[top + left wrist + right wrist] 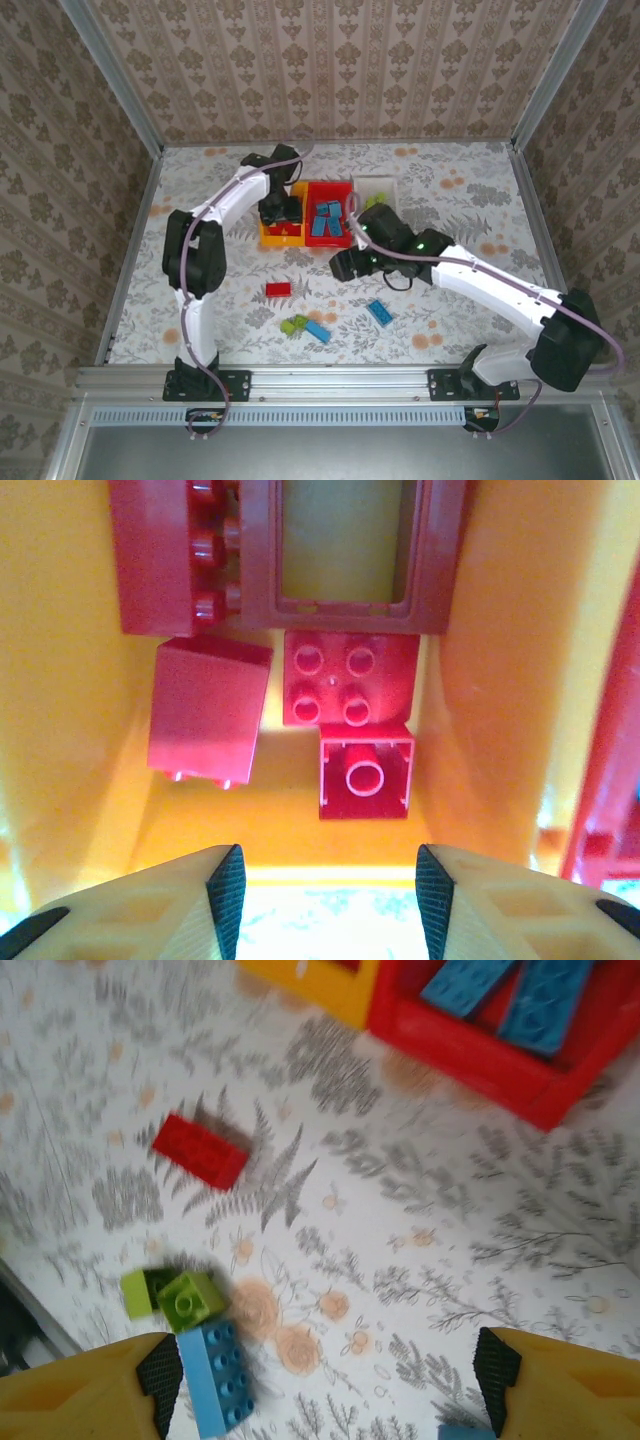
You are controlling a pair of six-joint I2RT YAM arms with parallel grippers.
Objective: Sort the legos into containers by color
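Beige damask wallpaper (340, 70) lines the walls between metal posts (112, 85). The table (470, 190) carries a pale sheet printed with grey ferns and orange blossoms.

The left gripper (330, 890) hangs at the mouth of the yellow bin (70, 730), jaws wide and empty. Ahead of them on the bin floor lie red legos. A slab (205, 715) is ahead-left, a studded square (335, 685) and an upturned one (365, 775) are straight ahead, and the open frame (345, 555) is beyond.

Just right of that bin stands the red bin (328, 188) with blue legos (326, 218) inside. The white bin (375, 182) comes next, partly behind the right arm.

The right gripper (330, 1380) hovers above the sheet, jaws wide, holding nothing. Ahead-left of them lies a red brick (200, 1150). Close to their left side sit two green bricks (175, 1295), just beside a blue brick (215, 1375). Another blue piece (379, 312) lies apart, by their right side.
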